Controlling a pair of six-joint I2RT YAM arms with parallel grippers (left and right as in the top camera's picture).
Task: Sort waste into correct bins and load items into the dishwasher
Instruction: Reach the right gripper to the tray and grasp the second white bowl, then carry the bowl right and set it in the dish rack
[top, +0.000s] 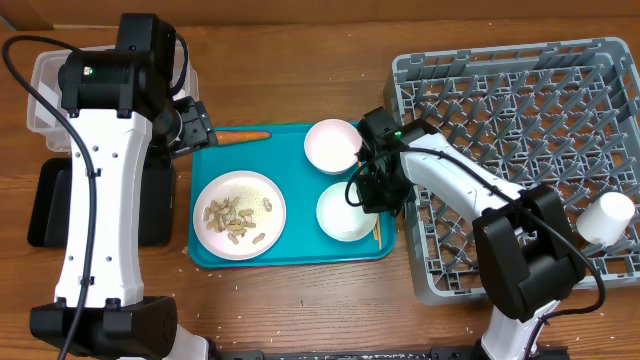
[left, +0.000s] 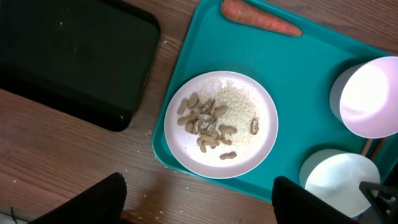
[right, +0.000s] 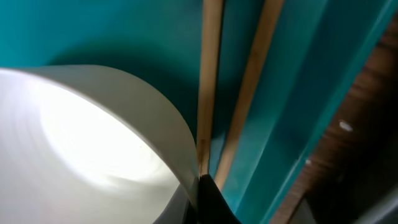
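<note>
Plate (top: 275, 222): peanut shells (top: 228, 218), crumbs (top: 250, 188) | rack (top: 500, 52): one cup (top: 607, 218) | left claw (left: 202, 202) wide | right claw (right: 208, 200) closed

You're looking at a teal tray (top: 297, 160) lying flat on the brown wooden table (top: 300, 60), near its middle. An orange carrot (top: 243, 136) is lying on the tray along its far edge, close to the left corner, and is tapering toward the right. In the right wrist view the tray's raised rim is running diagonally, with dark wood showing just beyond it.
</note>
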